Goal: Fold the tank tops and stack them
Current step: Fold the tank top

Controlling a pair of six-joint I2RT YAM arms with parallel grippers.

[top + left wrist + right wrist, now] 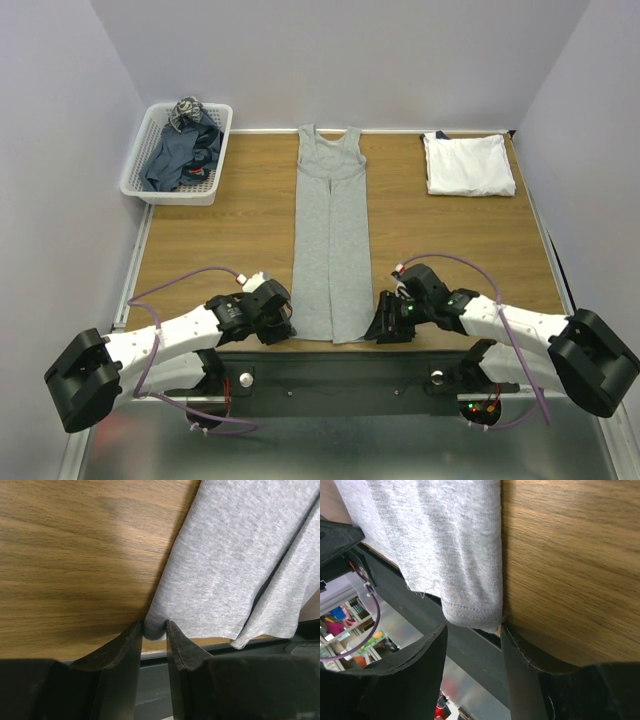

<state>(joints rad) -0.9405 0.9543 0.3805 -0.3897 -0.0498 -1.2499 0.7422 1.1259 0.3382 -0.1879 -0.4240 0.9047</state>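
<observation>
Closing your right gripper point(473, 627), jaws apart astride one hem corner of the grey tank top point(330, 230), match your left gripper point(151, 626), closing on the other, before lifting.

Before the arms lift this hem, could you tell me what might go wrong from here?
1. Only the very corner of the grey tank top sits between the fingertips of the left gripper, so it may slip free on lifting.
2. The right gripper stands open around the other hem corner, which lies near the edge of the table; closing there might catch one layer only, or scrape the table.
</observation>
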